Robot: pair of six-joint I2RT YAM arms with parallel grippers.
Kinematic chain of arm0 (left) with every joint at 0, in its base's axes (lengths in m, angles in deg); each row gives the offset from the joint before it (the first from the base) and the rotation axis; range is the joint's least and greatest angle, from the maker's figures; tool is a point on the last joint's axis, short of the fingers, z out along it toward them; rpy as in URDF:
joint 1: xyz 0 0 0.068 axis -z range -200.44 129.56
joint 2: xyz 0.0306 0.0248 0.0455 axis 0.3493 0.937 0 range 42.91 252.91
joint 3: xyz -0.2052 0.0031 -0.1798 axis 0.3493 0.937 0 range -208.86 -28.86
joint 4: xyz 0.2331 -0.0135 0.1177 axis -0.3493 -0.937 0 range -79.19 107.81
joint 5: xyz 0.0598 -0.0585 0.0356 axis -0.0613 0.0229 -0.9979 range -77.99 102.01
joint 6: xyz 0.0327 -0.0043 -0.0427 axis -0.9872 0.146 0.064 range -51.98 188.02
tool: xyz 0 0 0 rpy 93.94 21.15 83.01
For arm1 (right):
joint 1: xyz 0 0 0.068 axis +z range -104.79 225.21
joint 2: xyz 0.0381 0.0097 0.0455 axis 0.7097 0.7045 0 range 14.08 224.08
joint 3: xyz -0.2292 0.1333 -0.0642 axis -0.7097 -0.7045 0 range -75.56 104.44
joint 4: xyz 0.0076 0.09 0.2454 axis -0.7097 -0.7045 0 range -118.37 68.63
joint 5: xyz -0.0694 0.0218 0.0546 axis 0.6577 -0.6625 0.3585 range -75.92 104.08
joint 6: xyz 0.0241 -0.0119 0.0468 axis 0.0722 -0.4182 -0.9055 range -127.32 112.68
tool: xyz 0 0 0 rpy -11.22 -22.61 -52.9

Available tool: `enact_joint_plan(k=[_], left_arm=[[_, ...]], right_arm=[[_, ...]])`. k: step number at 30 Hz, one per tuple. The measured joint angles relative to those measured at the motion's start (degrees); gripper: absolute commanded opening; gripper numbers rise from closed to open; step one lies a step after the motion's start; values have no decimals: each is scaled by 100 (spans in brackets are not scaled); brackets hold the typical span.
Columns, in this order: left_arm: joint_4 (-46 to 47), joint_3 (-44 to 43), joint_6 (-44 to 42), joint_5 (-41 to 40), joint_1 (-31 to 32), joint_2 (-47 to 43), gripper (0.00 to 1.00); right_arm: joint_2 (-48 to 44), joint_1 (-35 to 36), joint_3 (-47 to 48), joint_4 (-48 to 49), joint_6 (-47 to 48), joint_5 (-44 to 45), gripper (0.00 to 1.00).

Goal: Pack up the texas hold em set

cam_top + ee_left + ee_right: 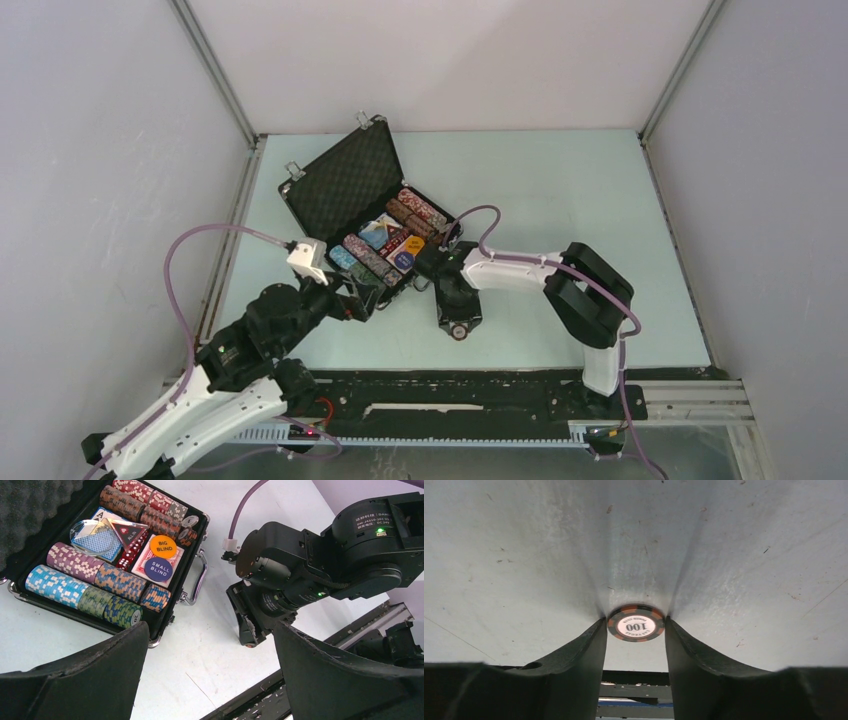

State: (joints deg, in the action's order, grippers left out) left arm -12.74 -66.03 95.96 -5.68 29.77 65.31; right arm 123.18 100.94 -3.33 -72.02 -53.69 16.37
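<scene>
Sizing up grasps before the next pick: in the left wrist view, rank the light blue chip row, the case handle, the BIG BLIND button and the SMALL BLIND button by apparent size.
1. Light blue chip row
2. Case handle, long but thin
3. BIG BLIND button and SMALL BLIND button: they look alike, so no ranking.

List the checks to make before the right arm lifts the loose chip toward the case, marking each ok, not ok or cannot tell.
1. 100 chip centred in the right gripper: ok.
2. Both fingers touching the chip's edge: ok.
3. Grip firm enough to lift: cannot tell.
4. Lid of the case open: ok.
5. Left gripper open, holding nothing: ok.
6. Free slot left among the chip rows: cannot tell.
</scene>
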Motion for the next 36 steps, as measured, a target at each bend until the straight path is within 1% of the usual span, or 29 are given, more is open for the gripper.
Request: enact_joint_plan(k=[9, 14, 18, 20, 22, 26, 27, 29, 31, 34, 36], left_arm=[[2, 0, 9, 44, 0, 151, 100], [107, 131, 212, 37, 0, 284, 100], [146, 323, 498, 57, -72, 415, 100], [179, 376, 643, 195, -247, 496, 99], [258, 415, 780, 437, -568, 577, 99], [723, 527, 1121, 1545, -1530, 946, 96], [909, 527, 1222, 1987, -1792, 1174, 94], [1263, 520, 1346, 2638, -2074, 1665, 92], [1554, 420, 1429, 3357, -2205, 2326, 87], [1633, 20, 1467, 4256, -2218, 3311, 81], [1661, -297, 1480, 4710, -2216, 3731, 79]], right_arm=[[-31, 59, -9, 59, -2, 81, 36], [-358, 96, -282, 409, 142, 376, 34], [-1019, 98, -684, 787, 496, 562, 34], [-1401, 96, -896, 994, 708, 608, 34], [-1818, 87, -1121, 1220, 1008, 632, 34], [-2675, 28, -1537, 1600, 1685, 610, 33], [-2918, -7, -1622, 1676, 1880, 573, 33], [-3348, -96, -1725, 1792, 2267, 426, 33], [-3807, -192, -1773, 1926, 2704, 229, 34], [-4334, -238, -1775, 2118, 3246, 48, 33], [-4610, -238, -1775, 2214, 3578, -85, 34]])
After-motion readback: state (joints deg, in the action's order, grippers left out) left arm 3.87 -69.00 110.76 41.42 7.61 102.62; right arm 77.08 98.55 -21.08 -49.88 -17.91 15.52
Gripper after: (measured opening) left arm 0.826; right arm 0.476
